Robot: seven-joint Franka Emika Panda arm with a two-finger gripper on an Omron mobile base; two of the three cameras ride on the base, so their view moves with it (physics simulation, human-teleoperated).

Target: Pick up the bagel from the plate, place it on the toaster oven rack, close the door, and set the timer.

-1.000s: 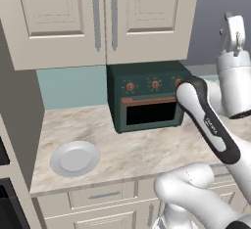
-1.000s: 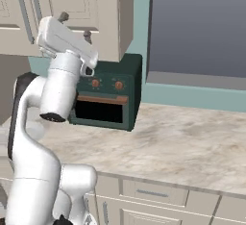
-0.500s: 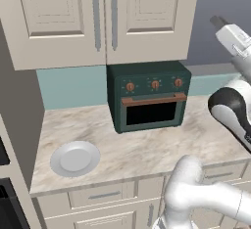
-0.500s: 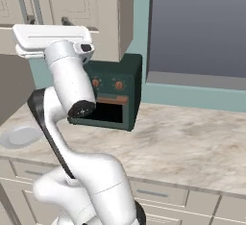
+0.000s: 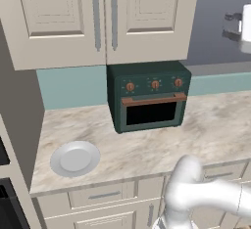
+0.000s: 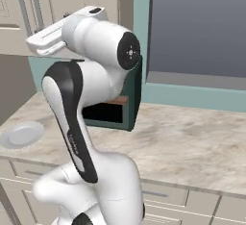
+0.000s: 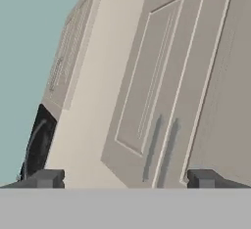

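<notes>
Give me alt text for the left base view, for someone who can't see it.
A dark green toaster oven, its door shut, sits on a marble counter under cream cabinets. An empty white plate lies at the front left, and the robot's white arm curves in at the lower right.

We find the plate (image 5: 75, 158) on the counter (image 5: 147, 147), left of and nearer us than the toaster oven (image 5: 149, 96); cabinets (image 5: 105, 17) hang above the oven; a window (image 6: 197, 27) lies to its right.
</notes>
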